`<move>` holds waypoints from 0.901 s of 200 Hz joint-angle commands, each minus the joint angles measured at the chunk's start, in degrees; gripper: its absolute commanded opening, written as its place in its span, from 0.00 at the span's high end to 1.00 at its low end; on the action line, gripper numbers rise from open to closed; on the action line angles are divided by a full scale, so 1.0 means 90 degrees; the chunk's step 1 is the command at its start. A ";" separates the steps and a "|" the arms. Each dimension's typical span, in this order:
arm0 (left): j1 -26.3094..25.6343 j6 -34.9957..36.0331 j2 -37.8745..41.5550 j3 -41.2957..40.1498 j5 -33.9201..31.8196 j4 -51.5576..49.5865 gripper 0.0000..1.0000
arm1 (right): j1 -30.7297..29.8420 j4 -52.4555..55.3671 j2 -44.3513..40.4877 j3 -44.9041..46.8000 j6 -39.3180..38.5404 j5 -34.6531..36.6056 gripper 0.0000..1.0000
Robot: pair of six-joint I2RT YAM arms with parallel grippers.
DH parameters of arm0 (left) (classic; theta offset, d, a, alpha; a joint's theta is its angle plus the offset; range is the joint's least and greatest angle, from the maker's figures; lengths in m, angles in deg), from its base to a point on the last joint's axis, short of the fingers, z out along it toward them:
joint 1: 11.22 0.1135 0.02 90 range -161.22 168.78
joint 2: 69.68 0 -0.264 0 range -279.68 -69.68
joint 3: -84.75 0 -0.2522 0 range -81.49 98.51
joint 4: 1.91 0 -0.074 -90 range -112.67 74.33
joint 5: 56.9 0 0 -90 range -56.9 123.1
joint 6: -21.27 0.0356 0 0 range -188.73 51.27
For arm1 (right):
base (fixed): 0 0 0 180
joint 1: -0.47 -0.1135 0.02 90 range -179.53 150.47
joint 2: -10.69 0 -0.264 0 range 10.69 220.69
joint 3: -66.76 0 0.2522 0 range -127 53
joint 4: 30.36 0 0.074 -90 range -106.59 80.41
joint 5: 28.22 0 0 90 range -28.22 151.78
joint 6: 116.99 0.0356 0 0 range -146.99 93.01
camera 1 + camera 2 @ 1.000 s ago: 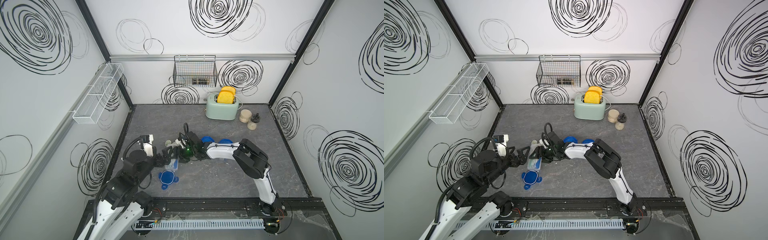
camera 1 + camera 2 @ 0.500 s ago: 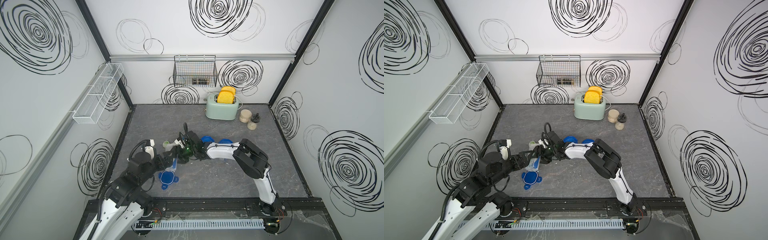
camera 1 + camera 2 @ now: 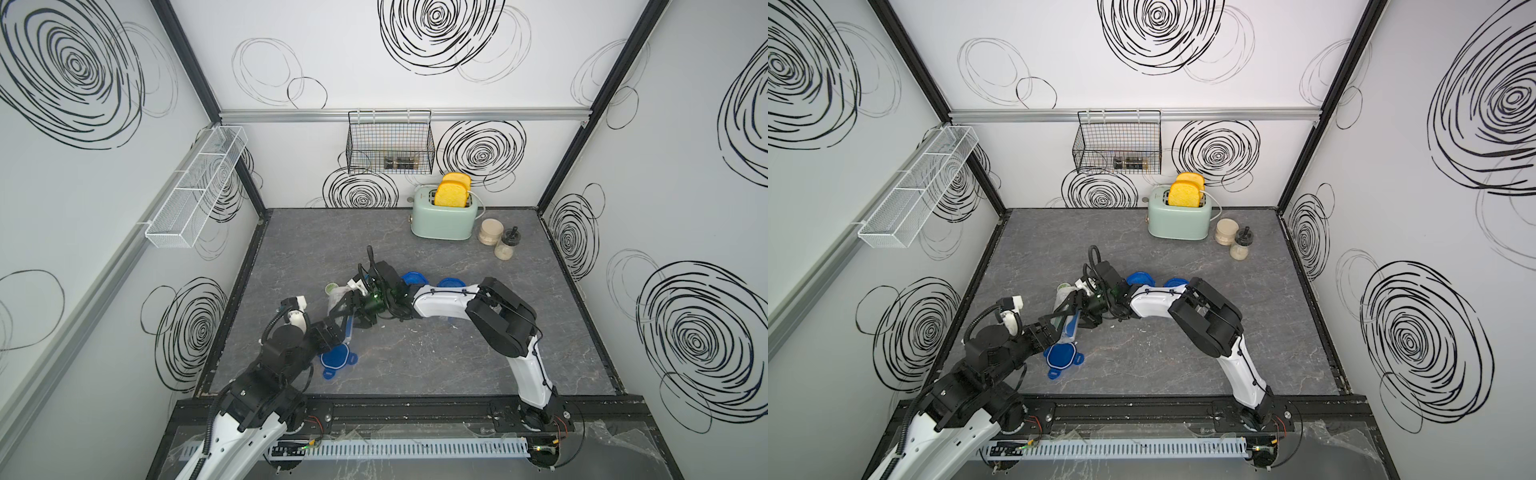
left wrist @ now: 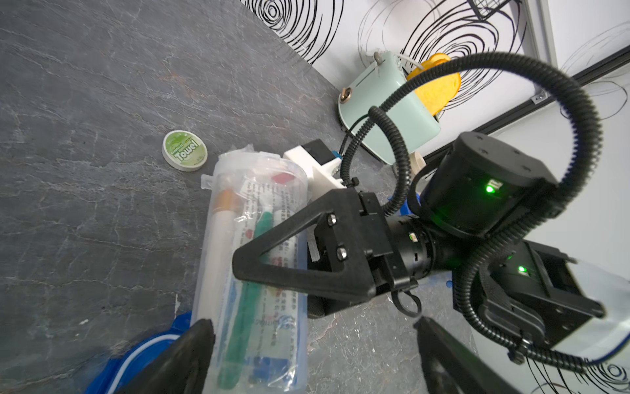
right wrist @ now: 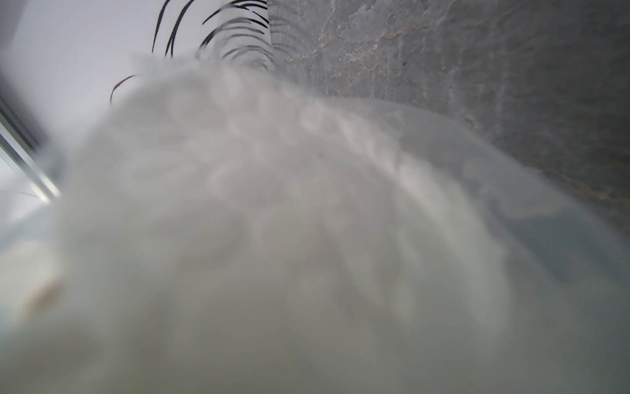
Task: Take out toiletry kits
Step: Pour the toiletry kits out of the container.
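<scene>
A clear jar [image 4: 238,307] is held on its side above the table, its mouth turned away from my left arm. Inside, a toiletry kit in a plastic bag shows a cream bottle with a tan cap [image 4: 218,245], a green stick [image 4: 250,283] and a printed tube. A round green "Towel" tin [image 4: 184,150] lies loose on the table beyond the mouth. My right gripper [image 3: 349,301] is shut on the jar, with one black finger [image 4: 289,259] across its wall. The right wrist view is filled by the blurred jar. My left gripper [image 4: 312,337] is open at the jar's base end.
A blue four-tab lid [image 3: 336,356] lies under my left gripper. Two more blue lids [image 3: 413,277] sit behind the right arm. At the back stand a mint toaster [image 3: 444,216], a beige jar [image 3: 490,231] and a grinder [image 3: 506,245]. A wire basket [image 3: 390,143] hangs on the back wall.
My left arm has lowered its open gripper toward the jar's base. The right arm and the jar have stayed in place.
</scene>
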 commanded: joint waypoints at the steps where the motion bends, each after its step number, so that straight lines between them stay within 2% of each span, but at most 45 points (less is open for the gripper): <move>1: -0.0402 -0.0220 0.0147 -0.0121 -0.0518 0.0454 0.04 | 0.0082 -0.0483 -0.0232 -0.0010 0.0166 -0.0332 0.39; 41: -0.1261 -0.0529 -0.0325 -0.0282 -0.1347 0.0234 0.04 | 0.0084 -0.0521 -0.0248 -0.0051 0.0270 -0.0373 0.38; 70: -0.1769 -0.0756 -0.0305 -0.0278 -0.2036 -0.0055 0.04 | 0.0079 -0.0641 -0.0250 -0.0009 0.0338 -0.0386 0.38; 131: -0.2242 -0.1174 -0.0609 -0.0146 -0.2973 -0.0601 0.04 | 0.0079 -0.0752 -0.0313 0.0090 0.0384 -0.0420 0.38; 180: -0.2365 -0.1063 -0.0643 -0.0606 -0.2408 -0.0150 0.04 | 0.0079 -0.0925 -0.0292 0.0145 0.0495 -0.0470 0.37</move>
